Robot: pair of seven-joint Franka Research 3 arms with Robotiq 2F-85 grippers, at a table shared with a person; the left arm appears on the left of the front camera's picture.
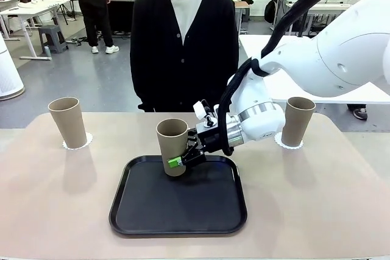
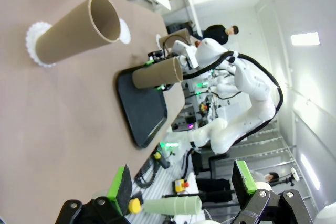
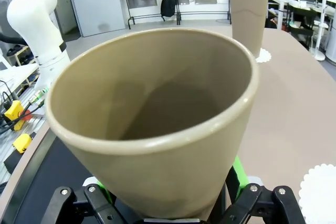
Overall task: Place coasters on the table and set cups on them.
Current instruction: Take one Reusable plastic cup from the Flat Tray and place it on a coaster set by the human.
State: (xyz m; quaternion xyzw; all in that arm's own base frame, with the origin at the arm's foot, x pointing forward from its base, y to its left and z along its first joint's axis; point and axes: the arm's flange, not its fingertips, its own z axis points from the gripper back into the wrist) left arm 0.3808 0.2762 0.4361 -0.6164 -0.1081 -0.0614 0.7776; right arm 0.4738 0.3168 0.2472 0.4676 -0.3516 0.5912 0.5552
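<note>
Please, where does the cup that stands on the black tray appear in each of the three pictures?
Front view: the cup on the tray is at centre, between the right tool's pads.
Left wrist view: the cup lies sideways, upper centre.
Right wrist view: the cup is very close, mouth toward the camera.
Shared landmark: the black tray.

Two taupe cups (image 1: 68, 122) on coasters (image 1: 78, 144), third (image 1: 172, 145) over tray.

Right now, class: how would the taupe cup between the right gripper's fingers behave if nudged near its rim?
The cup is tall with a narrow base, so it probably tips easily. It is round and tapered, so once down it would likely roll in a curve. It looks stiff, and the right gripper straddles it low.
</note>
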